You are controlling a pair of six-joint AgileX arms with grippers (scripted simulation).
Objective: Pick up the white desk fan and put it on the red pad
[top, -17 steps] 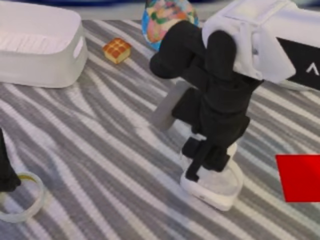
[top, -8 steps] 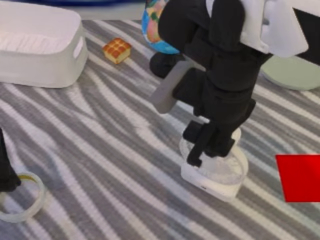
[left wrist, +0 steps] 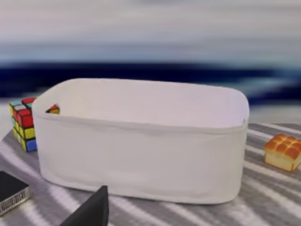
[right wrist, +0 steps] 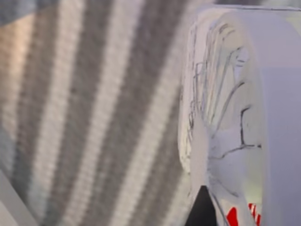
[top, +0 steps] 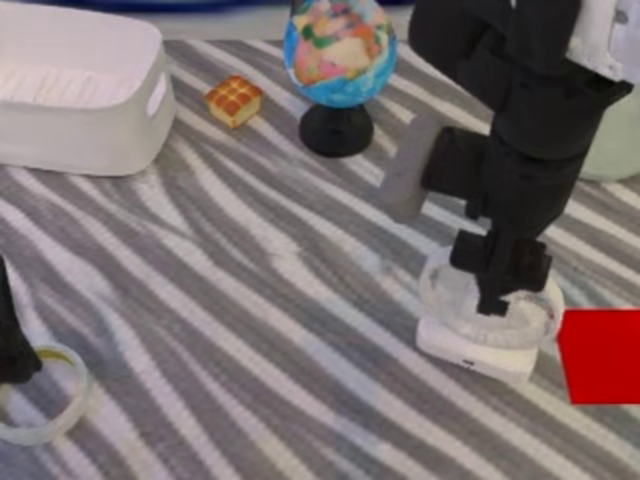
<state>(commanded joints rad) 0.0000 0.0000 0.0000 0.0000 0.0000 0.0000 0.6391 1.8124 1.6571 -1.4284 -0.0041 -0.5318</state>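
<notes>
The white desk fan (top: 470,348) hangs tilted in my right gripper (top: 497,288), which is shut on its round translucent grille from above. The fan's base sits just left of the red pad (top: 600,355), at the table's right edge. In the right wrist view the grille (right wrist: 230,94) fills the right half of the frame close up, a dark fingertip (right wrist: 202,209) lies against it, and a bit of the red pad (right wrist: 233,216) shows through. My left gripper (top: 10,350) is parked at the left edge, open, with one dark finger (left wrist: 89,212) showing.
A large white basket (top: 80,100) stands at the back left, with a small bread cube (top: 234,100) and a globe (top: 338,60) beside it. A clear ring (top: 45,410) lies front left. A pale green plate (top: 615,150) sits back right, behind my right arm.
My right arm has carried the fan to the right, from mid-table to just beside the red pad. The globe is now uncovered. The left arm has not moved.
</notes>
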